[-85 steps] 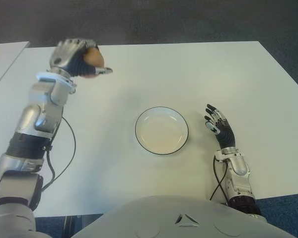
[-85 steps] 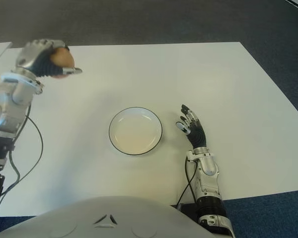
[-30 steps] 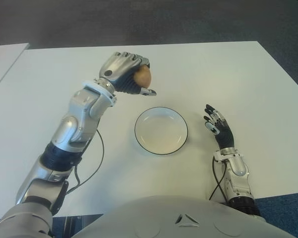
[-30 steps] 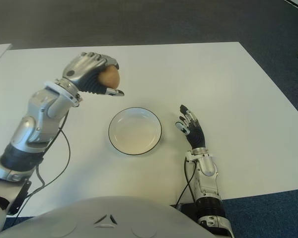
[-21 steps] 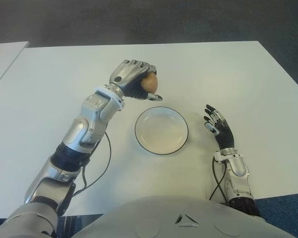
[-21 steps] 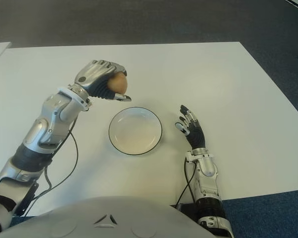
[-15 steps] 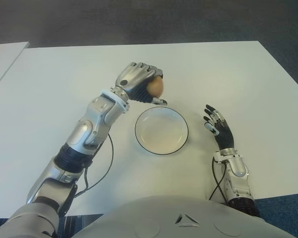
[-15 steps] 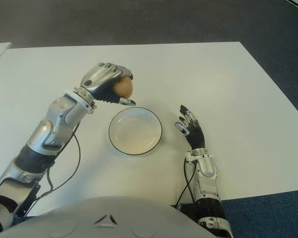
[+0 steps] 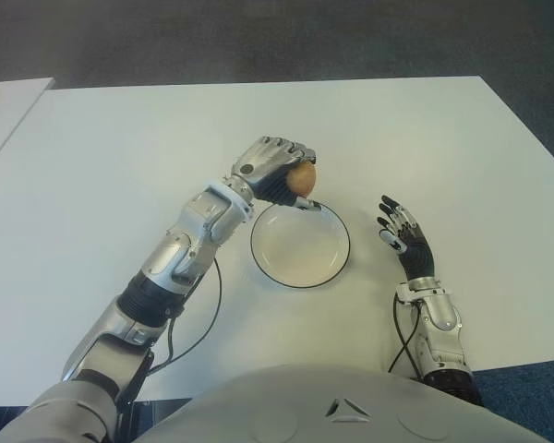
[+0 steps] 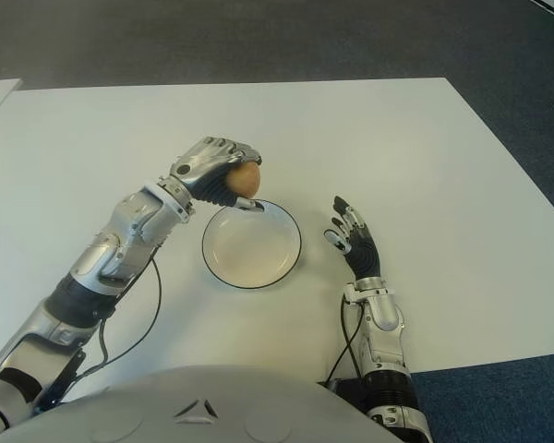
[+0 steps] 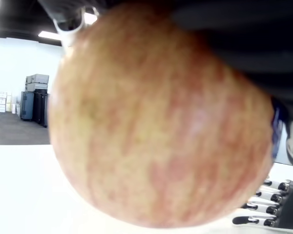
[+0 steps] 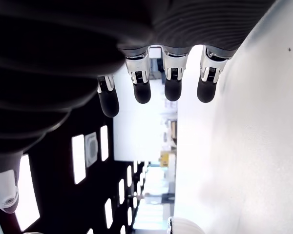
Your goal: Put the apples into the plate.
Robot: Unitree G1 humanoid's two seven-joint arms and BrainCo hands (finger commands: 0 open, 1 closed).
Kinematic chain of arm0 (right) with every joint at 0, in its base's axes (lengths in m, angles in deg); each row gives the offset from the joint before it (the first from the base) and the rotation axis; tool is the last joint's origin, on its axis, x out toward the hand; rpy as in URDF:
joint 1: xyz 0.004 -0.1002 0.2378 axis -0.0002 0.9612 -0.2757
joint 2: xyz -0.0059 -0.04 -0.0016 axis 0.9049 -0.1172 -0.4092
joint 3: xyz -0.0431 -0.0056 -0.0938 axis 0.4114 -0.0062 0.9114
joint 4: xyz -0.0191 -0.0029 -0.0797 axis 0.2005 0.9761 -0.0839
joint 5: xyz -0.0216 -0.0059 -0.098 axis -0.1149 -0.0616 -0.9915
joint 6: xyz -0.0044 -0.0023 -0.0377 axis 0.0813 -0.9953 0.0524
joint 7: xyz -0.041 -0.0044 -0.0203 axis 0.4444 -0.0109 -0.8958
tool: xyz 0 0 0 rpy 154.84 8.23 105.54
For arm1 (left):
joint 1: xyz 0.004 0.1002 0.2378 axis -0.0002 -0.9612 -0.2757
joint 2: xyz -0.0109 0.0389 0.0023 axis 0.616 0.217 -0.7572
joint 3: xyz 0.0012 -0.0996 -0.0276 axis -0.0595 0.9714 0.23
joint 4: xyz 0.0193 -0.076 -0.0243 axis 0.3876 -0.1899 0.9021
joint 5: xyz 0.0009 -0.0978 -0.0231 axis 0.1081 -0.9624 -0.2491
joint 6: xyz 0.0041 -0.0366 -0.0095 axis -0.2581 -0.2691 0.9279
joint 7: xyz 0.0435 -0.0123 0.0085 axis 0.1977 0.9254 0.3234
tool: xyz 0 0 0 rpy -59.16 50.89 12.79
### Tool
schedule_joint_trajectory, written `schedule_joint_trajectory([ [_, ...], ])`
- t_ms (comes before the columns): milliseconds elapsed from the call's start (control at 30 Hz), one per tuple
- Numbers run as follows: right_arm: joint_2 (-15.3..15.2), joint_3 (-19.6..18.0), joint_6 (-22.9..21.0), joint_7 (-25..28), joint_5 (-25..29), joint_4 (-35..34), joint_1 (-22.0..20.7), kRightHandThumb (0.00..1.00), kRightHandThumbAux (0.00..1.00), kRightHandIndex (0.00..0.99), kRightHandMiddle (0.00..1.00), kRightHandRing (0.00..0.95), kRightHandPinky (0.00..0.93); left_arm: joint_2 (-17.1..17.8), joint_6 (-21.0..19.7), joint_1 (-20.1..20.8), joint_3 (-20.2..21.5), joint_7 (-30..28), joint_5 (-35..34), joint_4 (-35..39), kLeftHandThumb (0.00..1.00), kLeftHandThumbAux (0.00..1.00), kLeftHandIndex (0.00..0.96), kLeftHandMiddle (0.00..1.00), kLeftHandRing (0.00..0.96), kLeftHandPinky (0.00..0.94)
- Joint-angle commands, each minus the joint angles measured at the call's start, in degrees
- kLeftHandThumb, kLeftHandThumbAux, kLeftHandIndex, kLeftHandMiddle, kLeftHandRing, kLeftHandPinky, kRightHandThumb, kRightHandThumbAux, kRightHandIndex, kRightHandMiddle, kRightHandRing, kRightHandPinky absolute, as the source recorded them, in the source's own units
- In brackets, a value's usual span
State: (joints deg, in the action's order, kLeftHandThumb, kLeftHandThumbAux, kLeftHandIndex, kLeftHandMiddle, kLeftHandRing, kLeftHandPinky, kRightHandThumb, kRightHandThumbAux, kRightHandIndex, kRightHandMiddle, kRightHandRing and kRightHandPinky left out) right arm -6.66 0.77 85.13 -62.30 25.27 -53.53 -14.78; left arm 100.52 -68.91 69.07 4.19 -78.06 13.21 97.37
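left hand: fingers curled around the apple, held over the far-left rim of the plate
apple: reddish-yellow, clamped in left hand, fills the left wrist view, above the rim, not in the plate
plate: white, dark rim, on the white worktop, nothing inside
right hand: fingers spread, holds nothing, just right of the plate
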Motion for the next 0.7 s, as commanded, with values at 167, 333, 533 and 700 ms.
schedule_joint_trajectory([
  [167,2.0,1.4,-4.4,-0.2,-0.4,3.2,4.4,0.146,0.512,0.150,0.091,0.043,0.063,-1.5,-0.3,-0.3,-3.0,-0.9,1.3,-4.6,1.000,0.682,0.460,0.836,0.825,0.437],
  [333,2.3,1.4,-4.4,0.0,0.0,3.2,4.4,0.153,0.504,0.154,0.094,0.044,0.060,-2.5,-1.2,-0.6,-4.2,-2.5,0.8,-6.3,1.000,0.682,0.460,0.831,0.815,0.437],
  [533,2.5,1.3,-3.7,-0.1,0.0,3.7,4.1,0.158,0.504,0.154,0.091,0.035,0.041,-3.1,-1.2,-1.5,-5.2,-2.4,0.9,-8.1,0.880,0.688,0.453,0.831,0.816,0.604],
  [700,2.6,1.4,-3.5,-0.2,-0.1,3.5,4.2,0.150,0.494,0.168,0.085,0.024,0.020,-2.0,-0.4,-2.1,-6.4,-2.8,1.1,-8.2,0.772,0.693,0.446,0.841,0.837,0.776],
])
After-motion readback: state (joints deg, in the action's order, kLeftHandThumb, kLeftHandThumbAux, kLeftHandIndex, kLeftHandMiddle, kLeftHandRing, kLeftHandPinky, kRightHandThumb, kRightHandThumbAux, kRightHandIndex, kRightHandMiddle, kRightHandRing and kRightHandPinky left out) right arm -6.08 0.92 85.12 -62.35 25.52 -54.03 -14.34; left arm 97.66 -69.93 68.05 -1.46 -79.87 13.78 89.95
